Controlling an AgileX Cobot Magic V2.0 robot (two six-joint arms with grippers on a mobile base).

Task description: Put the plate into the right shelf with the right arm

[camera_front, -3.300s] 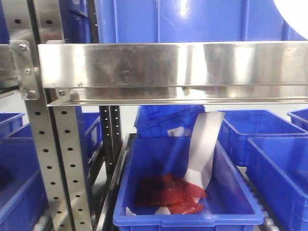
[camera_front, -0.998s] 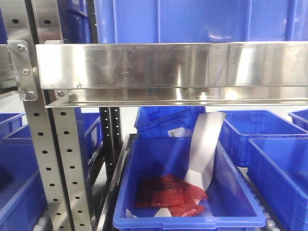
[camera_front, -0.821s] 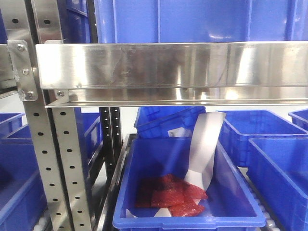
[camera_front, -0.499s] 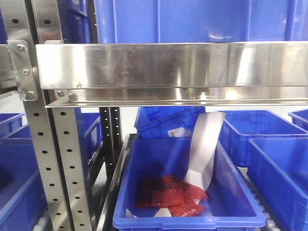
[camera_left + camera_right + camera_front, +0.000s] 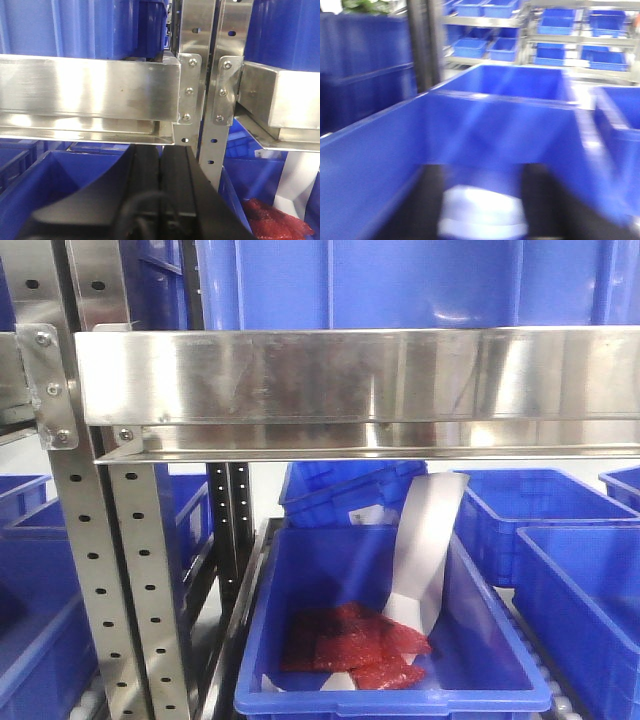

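Placing step: right gripper (image 5: 482, 200) over a blue bin (image 5: 380, 150) on the right shelf (image 5: 350, 375), plate (image 5: 482, 212) between its fingers; blurred, grip uncertain; next lower, release

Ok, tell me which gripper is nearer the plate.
Right. The right gripper has the plate between its fingers, over a blue bin, in a blurred view. The left gripper faces the shelf upright; no plate shows near it.

In the front view, a wide rail (image 5: 360, 375) of the right shelf (image 5: 130, 570) spans above a bin (image 5: 330, 570). Inside the bin, a paper sheet (image 5: 425, 550) leans over packets (image 5: 350, 645).
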